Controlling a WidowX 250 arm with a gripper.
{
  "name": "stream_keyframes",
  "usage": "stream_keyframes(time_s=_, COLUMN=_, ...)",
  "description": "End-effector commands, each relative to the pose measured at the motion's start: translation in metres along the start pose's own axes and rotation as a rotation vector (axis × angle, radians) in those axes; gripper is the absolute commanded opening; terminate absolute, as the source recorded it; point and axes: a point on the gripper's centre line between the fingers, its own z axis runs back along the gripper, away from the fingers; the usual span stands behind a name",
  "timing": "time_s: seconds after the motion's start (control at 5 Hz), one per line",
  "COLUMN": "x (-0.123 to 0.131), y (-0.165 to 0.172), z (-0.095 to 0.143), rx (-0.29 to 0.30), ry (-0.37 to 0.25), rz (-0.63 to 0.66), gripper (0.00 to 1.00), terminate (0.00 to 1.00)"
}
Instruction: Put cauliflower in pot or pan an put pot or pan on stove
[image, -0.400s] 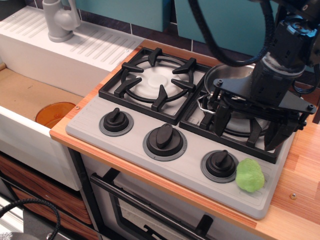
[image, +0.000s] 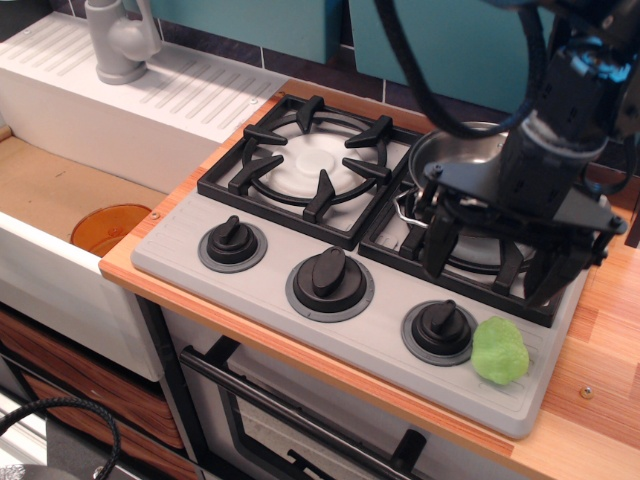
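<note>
The light-green lumpy cauliflower (image: 500, 350) lies on the front right corner of the grey stove (image: 260, 290), just right of the right knob (image: 442, 328). The shiny steel pot (image: 450, 152) sits on the right burner grate, mostly hidden behind my arm; one wire loop handle (image: 405, 208) shows. My gripper (image: 492, 262) hangs over the front of the right burner, above and behind the cauliflower, with its black fingers spread wide and nothing between them.
The left burner grate (image: 315, 155) stands bare. A round orange dish (image: 108, 228) lies in the sink at the left, with a grey faucet (image: 118, 40) behind. Wooden counter (image: 600, 340) runs along the stove's right side.
The gripper has barely moved; its fingers stay spread. The cauliflower and pot have not moved.
</note>
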Motion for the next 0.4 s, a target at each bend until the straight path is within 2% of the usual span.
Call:
stream_keyframes(time_s=0.0, x=-0.0128, y=-0.0193, z=0.0029, rx=-0.029, ry=-0.052, rz=0.026, gripper=1.0, terminate=0.0)
stream_keyframes(time_s=0.2, x=-0.0165, y=-0.0262, z=-0.0021, rx=-0.038, ry=-0.062, rz=0.036, gripper=1.0, terminate=0.0)
